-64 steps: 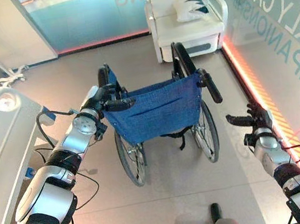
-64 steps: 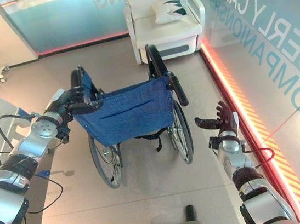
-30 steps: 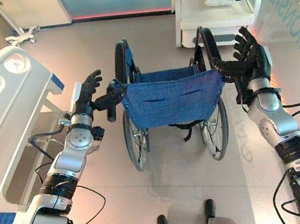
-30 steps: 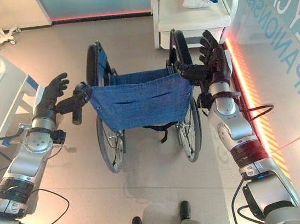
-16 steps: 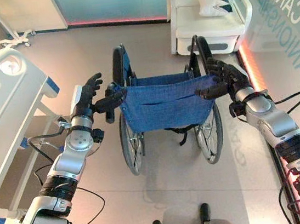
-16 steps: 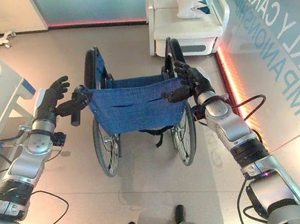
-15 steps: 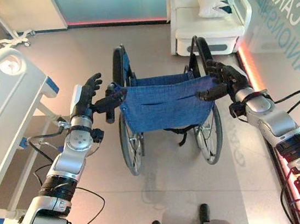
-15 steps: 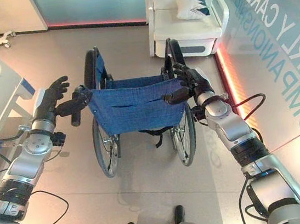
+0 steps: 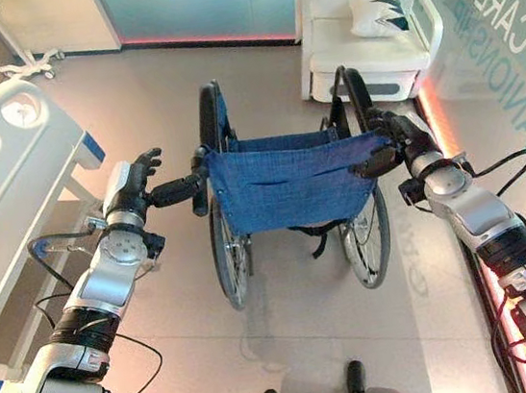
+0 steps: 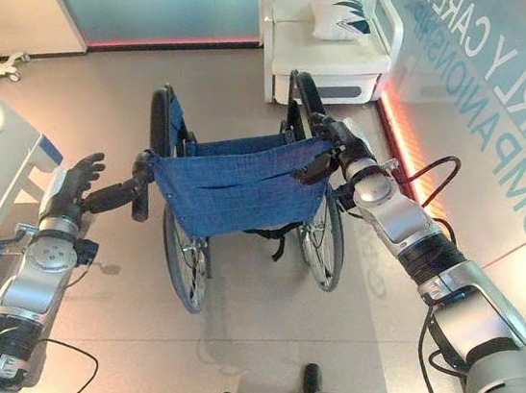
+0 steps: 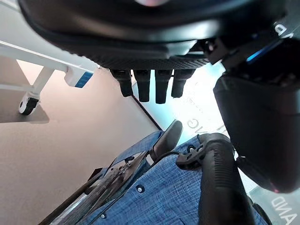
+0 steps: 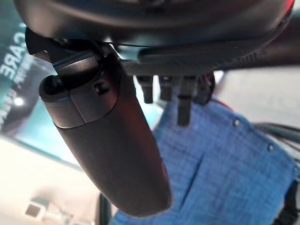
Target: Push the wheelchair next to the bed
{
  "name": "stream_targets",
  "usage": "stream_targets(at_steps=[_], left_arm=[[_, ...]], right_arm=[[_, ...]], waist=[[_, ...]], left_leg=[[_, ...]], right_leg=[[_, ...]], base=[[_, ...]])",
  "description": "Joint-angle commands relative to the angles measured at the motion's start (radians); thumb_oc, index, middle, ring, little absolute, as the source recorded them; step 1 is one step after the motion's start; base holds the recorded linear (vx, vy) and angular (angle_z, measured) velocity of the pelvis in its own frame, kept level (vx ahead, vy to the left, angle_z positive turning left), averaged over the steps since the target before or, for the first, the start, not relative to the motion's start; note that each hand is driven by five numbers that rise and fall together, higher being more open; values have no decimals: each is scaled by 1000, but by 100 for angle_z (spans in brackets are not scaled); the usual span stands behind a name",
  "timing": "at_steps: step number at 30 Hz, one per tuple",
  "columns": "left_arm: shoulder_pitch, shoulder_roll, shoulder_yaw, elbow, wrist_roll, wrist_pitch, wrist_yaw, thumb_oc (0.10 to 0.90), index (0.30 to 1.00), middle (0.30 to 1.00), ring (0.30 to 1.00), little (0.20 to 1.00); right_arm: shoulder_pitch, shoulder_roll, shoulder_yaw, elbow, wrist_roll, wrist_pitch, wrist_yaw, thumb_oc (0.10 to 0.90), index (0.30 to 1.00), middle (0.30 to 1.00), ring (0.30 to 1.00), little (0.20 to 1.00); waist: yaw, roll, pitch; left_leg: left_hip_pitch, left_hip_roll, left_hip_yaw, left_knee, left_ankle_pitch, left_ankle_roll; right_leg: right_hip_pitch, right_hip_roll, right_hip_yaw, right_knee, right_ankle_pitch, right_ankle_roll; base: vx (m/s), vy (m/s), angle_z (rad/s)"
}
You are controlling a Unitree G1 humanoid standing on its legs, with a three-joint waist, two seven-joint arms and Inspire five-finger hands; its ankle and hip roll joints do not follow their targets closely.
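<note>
Left hand [image 9: 132,185] sits fingers straight, loose, just outboard of the wheelchair's left push handle [image 9: 177,190], thumb alongside, not clasped. Right hand [image 9: 401,142] sits open at the right push handle [image 9: 375,160]. Wheelchair [image 9: 288,188] stands dead ahead, facing away; bed [image 9: 4,182] lies off its left side, well apart.

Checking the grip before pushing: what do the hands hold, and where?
Neither clearly holds the wheelchair. Left hand open at the left push handle; right hand at the right handle, grip unclear.
</note>
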Motion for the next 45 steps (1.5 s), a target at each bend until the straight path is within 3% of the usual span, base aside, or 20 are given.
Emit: stream_targets(at_steps=[1, 7, 10, 13, 18, 25, 36, 45], left_arm=[[-85, 17, -46, 123, 61, 24, -31, 800, 900, 900, 900, 900], [-77, -30, -57, 145, 46, -5, -5, 800, 900, 900, 900, 900], [-73, -46, -42, 139, 46, -56, 51, 800, 900, 900, 900, 900], [-76, -43, -33, 124, 58, -61, 65, 800, 900, 900, 900, 900], [-99, -19, -31, 103, 60, -42, 48, 800, 900, 900, 900, 900], [-140, -9, -63, 105, 68, -7, 15, 800, 900, 900, 900, 900], [-198, -41, -145, 214, 134, 83, -10, 800, 900, 900, 900, 900], [-239, -110, -184, 340, 167, 109, -24, 800, 900, 900, 900, 900]], right_arm=[[-94, -117, -67, -56, -174, -139, -208, 800, 900, 900, 900, 900], [-93, -107, -92, -127, -245, -173, -265, 800, 900, 900, 900, 900], [-74, -112, -102, -159, -292, -142, -261, 800, 900, 900, 900, 900], [-59, -119, -105, -157, -304, -99, -250, 800, 900, 900, 900, 900], [-43, -150, -84, -111, -283, 17, -122, 800, 900, 900, 900, 900], [-64, -153, -10, 23, -198, 65, -6, 800, 900, 900, 900, 900], [-176, -99, 93, 209, -109, 74, -36, 800, 900, 900, 900, 900], [-285, -45, 164, 368, -108, 121, -28, 800, 900, 900, 900, 900]], waist=[[-35, 20, -53], [-47, 23, -54], [-56, 23, -49], [-58, 20, -46], [-64, 13, -43], [-59, 9, -33], [-40, 9, -23], [-27, 10, -34]], left_leg=[[-45, -62, -16, 11, 3, 29], [-45, -63, -9, 12, 1, 30], [-47, -62, 0, 14, 1, 29], [-48, -61, 4, 15, 0, 27], [-53, -58, 13, 16, 3, 23], [-57, -55, 15, 18, 5, 22], [-62, -59, 6, 18, 5, 22], [-61, -65, -1, 17, 5, 22]], right_leg=[[86, 42, -4, 6, -76, -20], [80, 43, 7, 7, -75, -16], [75, 44, 15, 7, -74, -15], [72, 44, 17, 7, -73, -14], [66, 41, 15, 8, -70, -11], [63, 39, 8, 11, -67, -14], [62, 37, -5, 11, -65, -17], [67, 38, -6, 8, -65, -19]], base=[[0, 0, 0], [0, 3, -1], [-6, 18, -6], [-20, 0, -9], [-21, -8, -3], [-3, -2, -1], [0, 0, 0], [0, 0, 0]])
